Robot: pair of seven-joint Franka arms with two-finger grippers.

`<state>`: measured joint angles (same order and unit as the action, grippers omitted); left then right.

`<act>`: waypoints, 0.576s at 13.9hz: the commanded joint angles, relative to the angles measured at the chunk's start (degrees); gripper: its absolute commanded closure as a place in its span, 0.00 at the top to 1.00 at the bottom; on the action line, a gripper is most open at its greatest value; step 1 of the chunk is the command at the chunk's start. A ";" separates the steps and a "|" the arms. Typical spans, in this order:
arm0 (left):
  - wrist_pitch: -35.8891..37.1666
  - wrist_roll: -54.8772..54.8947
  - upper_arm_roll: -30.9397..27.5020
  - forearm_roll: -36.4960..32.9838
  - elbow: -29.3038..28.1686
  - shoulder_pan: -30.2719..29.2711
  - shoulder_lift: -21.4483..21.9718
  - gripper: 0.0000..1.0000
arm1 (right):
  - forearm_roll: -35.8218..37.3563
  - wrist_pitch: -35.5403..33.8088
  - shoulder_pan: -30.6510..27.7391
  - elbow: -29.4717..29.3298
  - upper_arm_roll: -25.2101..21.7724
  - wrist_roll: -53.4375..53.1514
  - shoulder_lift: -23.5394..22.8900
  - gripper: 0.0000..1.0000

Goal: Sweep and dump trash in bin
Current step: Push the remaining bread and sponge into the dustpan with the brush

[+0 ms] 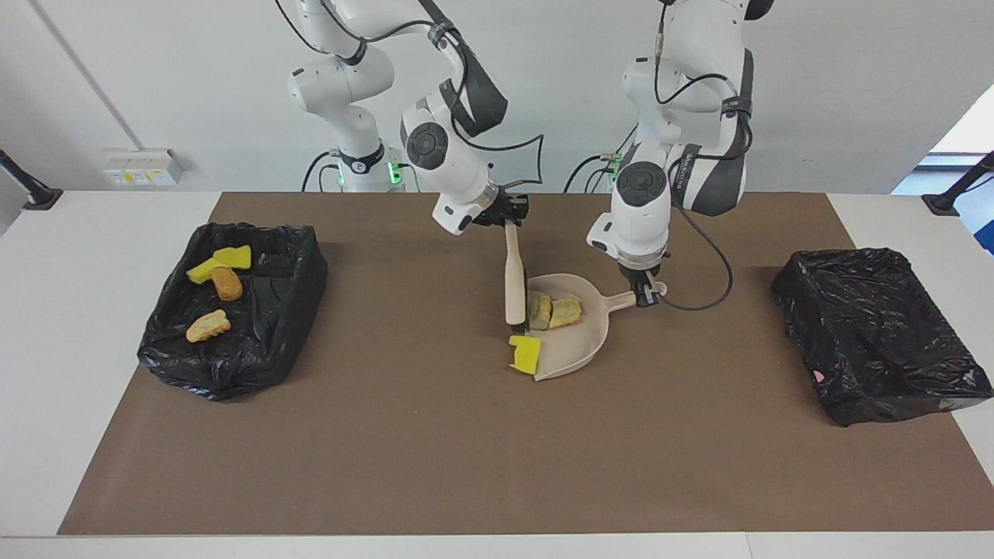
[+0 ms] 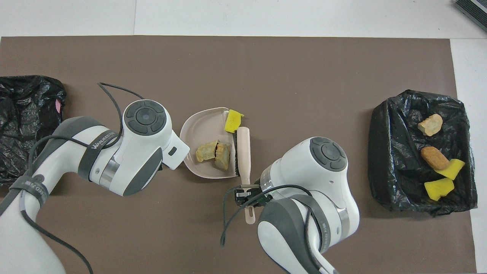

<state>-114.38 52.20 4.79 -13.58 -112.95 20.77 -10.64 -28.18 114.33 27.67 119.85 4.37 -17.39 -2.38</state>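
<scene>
We see the right gripper point(image 1: 509, 220) clamped on the handle of a beige plastic hand brush point(image 1: 514, 281), fingers tight around it, over the brown mat point(image 1: 435, 435) at mid-table. The brush hangs head-down, bristles at the mouth of a beige plastic dustpan point(image 1: 578, 341). The left gripper point(image 1: 644, 296) is closed on the dustpan's handle end, fingers narrow around it, holding the pan flat on the mat.

Trash: two tan-brown bread-like lumps point(image 1: 556, 310) lie inside the dustpan, touching each other, just beside the brush head. In the overhead view the same lumps point(image 2: 214, 151) lie in the middle of the pan, the brush point(image 2: 243, 150) along the pan's open edge. One bright yellow sponge chunk point(image 1: 526, 352) lies at the pan's lip, at the corner farther from the robots; we cannot tell whether it is on the lip or on the mat.

A black bag-lined bin point(image 1: 256, 341) at the right arm's end of the table holds more pieces point(image 1: 218, 286): two yellow sponge chunks and two tan lumps. A second black bag-lined bin point(image 1: 877, 326) stands at the left arm's end; we see no trash in it.
</scene>
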 commanded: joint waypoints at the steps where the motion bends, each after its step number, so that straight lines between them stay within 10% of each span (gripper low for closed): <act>1: -1.19 -0.43 -0.48 -0.83 -2.54 0.77 1.77 0.00 | 10.21 -0.87 -2.26 -0.32 0.29 4.10 0.63 0.00; 8: -0.49 -0.43 -0.48 -0.83 -2.54 0.24 1.77 0.00 | 19.39 -5.08 -5.09 -14.46 0.73 14.41 -14.65 0.00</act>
<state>-114.35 52.19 4.72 -13.58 -113.12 20.75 -10.64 -10.05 111.67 22.09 112.31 4.34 -3.90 -10.07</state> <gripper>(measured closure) 0.687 0.736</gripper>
